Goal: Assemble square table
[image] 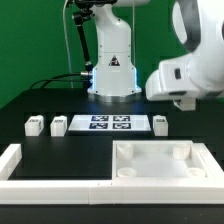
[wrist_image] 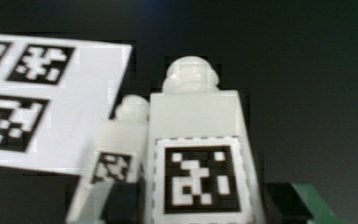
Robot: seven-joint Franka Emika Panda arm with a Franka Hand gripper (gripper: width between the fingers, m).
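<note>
From the exterior view's left you have a first leg (image: 33, 124), a second leg (image: 58, 124), the marker board (image: 110, 124), a third leg (image: 160, 123) and, nearer the front, the tabletop (image: 160, 162). Its corners look bare, so I judge all the fitting is still to do. In the wrist view a tagged leg (wrist_image: 197, 150) stands between the gripper (wrist_image: 194, 208) fingers, which clamp it, and nothing is readable except the black-and-white tags.
</note>
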